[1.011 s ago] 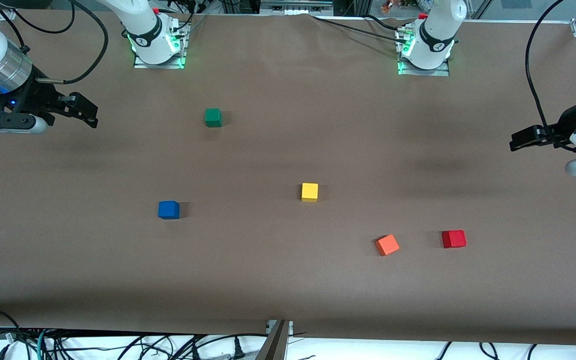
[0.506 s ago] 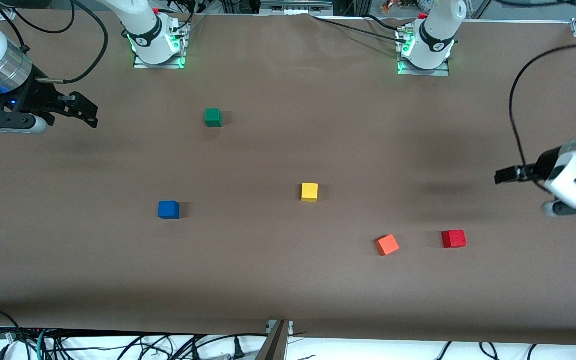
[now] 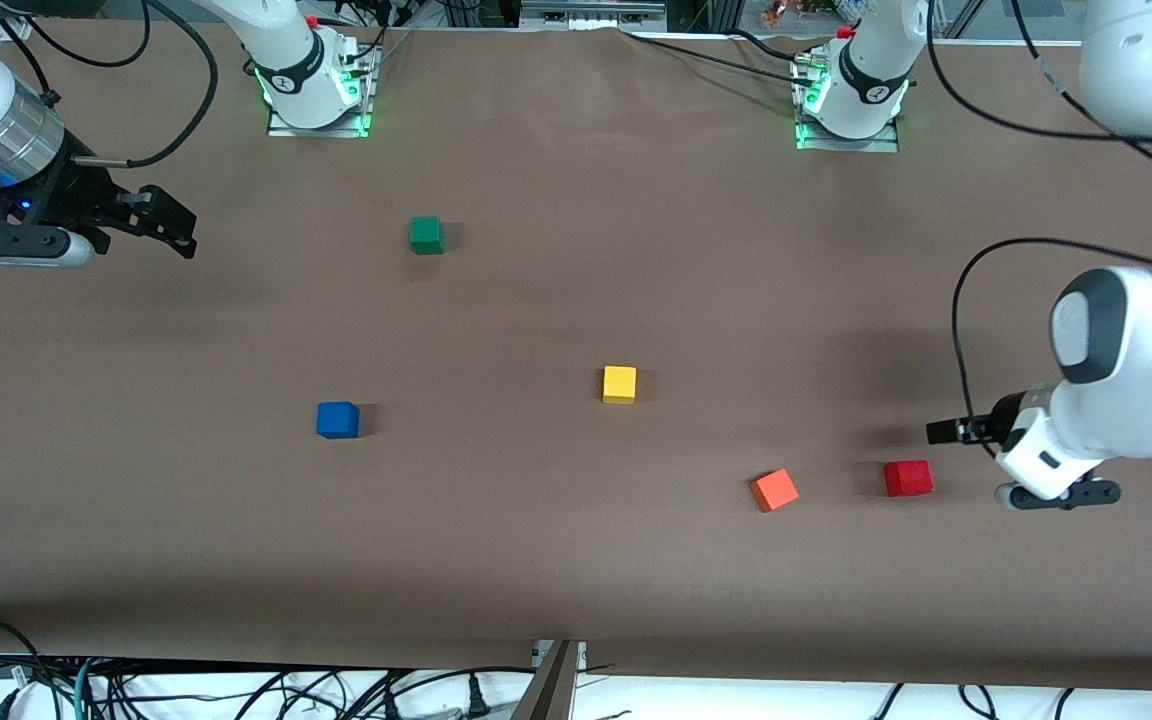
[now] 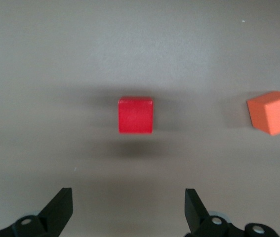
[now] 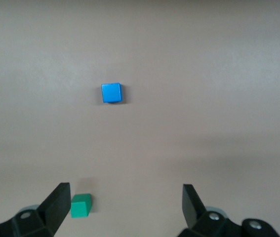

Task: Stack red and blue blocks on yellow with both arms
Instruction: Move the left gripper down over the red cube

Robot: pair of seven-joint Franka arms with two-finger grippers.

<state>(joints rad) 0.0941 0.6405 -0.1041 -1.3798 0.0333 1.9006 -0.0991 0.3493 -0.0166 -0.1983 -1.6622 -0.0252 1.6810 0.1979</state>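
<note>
The red block (image 3: pixel 908 478) lies on the table toward the left arm's end, and shows in the left wrist view (image 4: pixel 136 114). The blue block (image 3: pixel 338 420) lies toward the right arm's end, and shows in the right wrist view (image 5: pixel 111 93). The yellow cube (image 3: pixel 619 384) sits between them near the table's middle. My left gripper (image 3: pixel 944 431) is open and empty, in the air beside the red block; its wrist view (image 4: pixel 128 207) shows the block ahead of the open jaws. My right gripper (image 3: pixel 172 226) is open and empty, waiting high over the right arm's end (image 5: pixel 125 205).
An orange cube (image 3: pixel 774 490) lies beside the red block, toward the table's middle, and shows in the left wrist view (image 4: pixel 274 112). A green cube (image 3: pixel 426 235) sits farther from the front camera than the blue block, and shows in the right wrist view (image 5: pixel 80 205).
My left arm has swung from the table's edge in toward the red block, its gripper now close beside it. The right arm and all cubes have not moved.
</note>
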